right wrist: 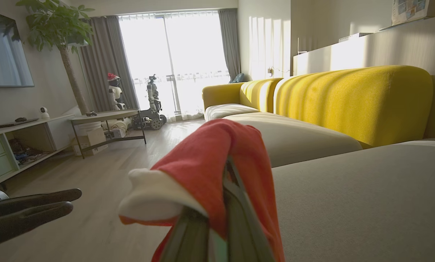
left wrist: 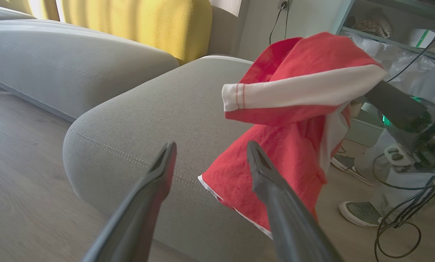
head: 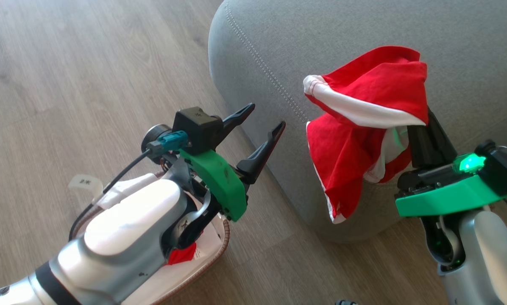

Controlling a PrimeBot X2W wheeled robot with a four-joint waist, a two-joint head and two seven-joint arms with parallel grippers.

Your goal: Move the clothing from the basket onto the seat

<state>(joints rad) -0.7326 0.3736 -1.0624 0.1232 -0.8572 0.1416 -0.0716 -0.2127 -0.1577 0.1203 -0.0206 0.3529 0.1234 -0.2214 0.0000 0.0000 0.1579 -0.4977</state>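
Pinching the clothing (head: 363, 106), my right end effector (head: 423, 123) holds it up at the rounded front corner of the seat (head: 363, 25). The red cloth is bunched over the fingers, which are pressed together on it, and a white band runs across the fold. Its lower part hangs down in front of the seat's side, clear of the floor (head: 67, 63); I cannot tell whether it brushes the grey fabric. In the right wrist view the cloth drapes over both fingers, with the seat's flat top just beside it on the right.

My left end effector (head: 267, 115) hangs to the left of the garment with its fingers spread and nothing between them, pointing toward the seat's stitched edge. In the left wrist view its right finger overlaps the cloth's lower hem.

The basket (head: 220, 250) sits on the floor under my left forearm, and a red piece (head: 181, 255) lies inside it. A person's shoes (left wrist: 359, 213) stand beyond the seat's corner.
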